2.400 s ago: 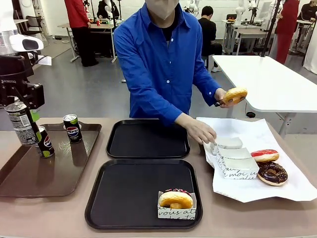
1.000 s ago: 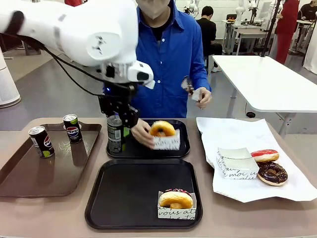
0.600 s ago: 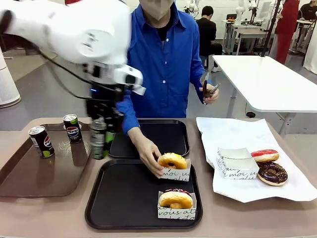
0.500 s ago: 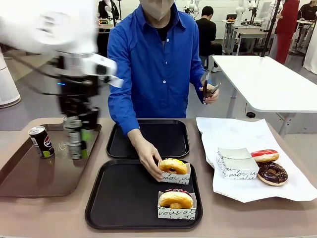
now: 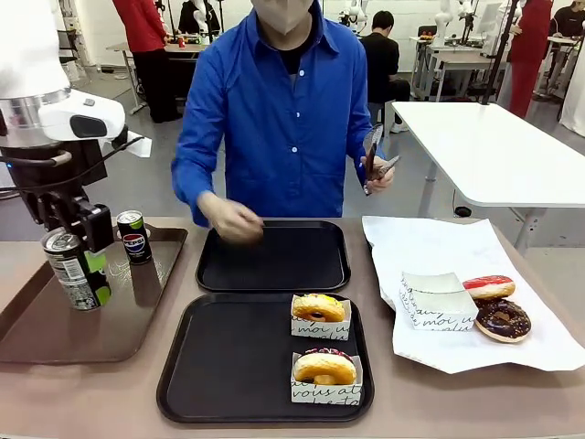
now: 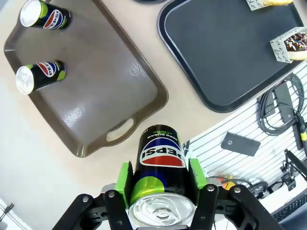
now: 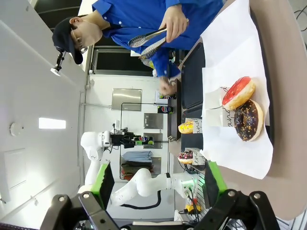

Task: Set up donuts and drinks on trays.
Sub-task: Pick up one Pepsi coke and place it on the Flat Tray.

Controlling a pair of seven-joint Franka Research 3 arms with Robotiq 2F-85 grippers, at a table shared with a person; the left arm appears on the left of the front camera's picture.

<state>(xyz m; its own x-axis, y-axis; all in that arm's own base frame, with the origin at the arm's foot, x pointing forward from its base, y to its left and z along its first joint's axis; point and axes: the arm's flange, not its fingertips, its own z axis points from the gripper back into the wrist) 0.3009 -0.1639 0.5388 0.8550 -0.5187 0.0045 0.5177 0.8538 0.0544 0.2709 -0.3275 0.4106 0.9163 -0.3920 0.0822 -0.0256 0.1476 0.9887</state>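
Pepsi can (image 5: 75,274) is hanging clamped in left gripper (image 6: 161,179) at brown tray (image 5: 46,334); controller should be keeping it upright toward adjacent black tray (image 5: 238,357).

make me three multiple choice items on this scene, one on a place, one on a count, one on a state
1. Where do the two donuts nearest the robot sit?
A) far black tray
B) white paper
C) near black tray

2. How many cans stand on the brown tray?
A) two
B) one
C) four

3. What state is the left claw in?
A) open, empty
B) shut on a can
C) shut on a donut

Answers:
1. C: both rest inside the black tray closest to the robot.
2. A: the left wrist view shows two upright cans there.
3. B: it grips a Pepsi can by its sides.
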